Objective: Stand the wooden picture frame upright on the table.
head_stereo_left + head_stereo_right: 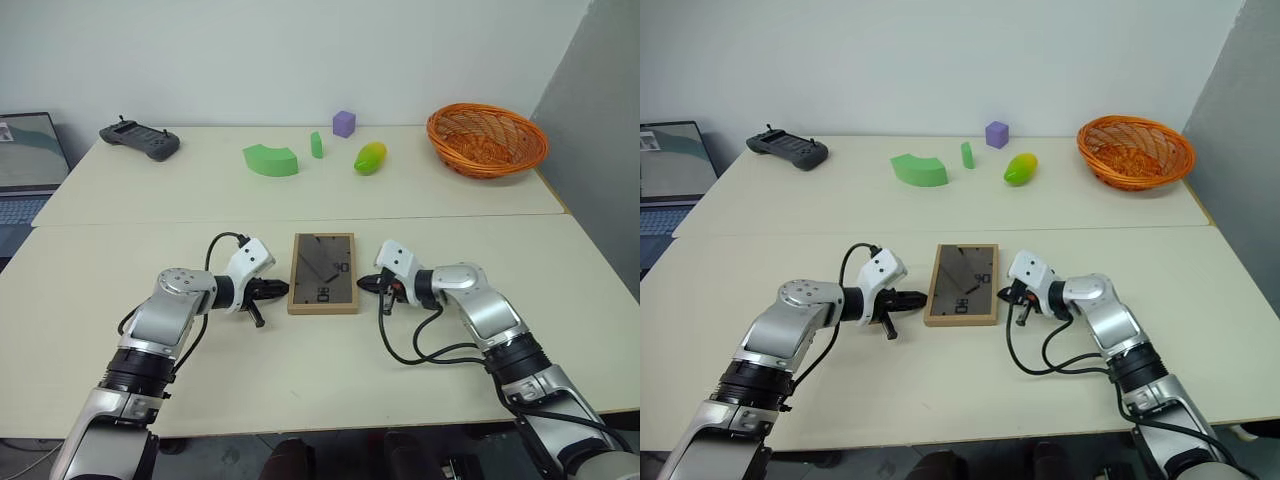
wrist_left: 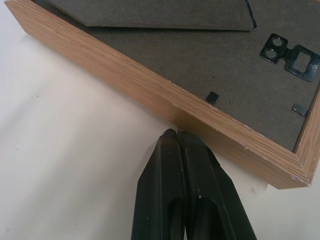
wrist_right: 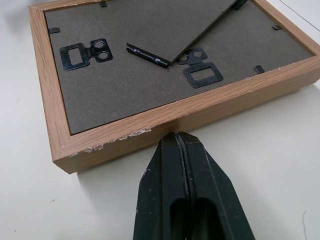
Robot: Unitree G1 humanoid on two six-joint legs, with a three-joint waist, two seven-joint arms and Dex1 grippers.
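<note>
The wooden picture frame (image 1: 323, 273) lies flat on the table (image 1: 300, 390) with its picture side down, so its dark grey back faces up – the fold-out stand (image 3: 170, 27) rests nearly flat on that back, and small black metal hangers (image 3: 84, 52) are fixed to it. It sits on the near half of the tabletop, just on the robot's side of the seam, between the two arms. The left gripper (image 1: 268, 290) is at the frame's left long edge with its two black fingers (image 2: 172, 185) pressed together; in the left wrist view their tips come right up to the wooden side wall, holding nothing. The right gripper (image 1: 368, 283) stands at the opposite long edge, fingers likewise closed on each other and empty, tips just beside the wood – whether they actually touch it I cannot tell. Each gripper points inward at the frame and slightly downward. On the far half of the table, well apart from the frame, stand a green arch-shaped block (image 1: 270, 160), a small green block (image 1: 316, 145), a purple cube (image 1: 344, 123), a yellow-green fruit (image 1: 370, 157) and an orange wicker basket (image 1: 487, 140), with a dark handheld controller (image 1: 139, 139) toward the far left corner
</note>
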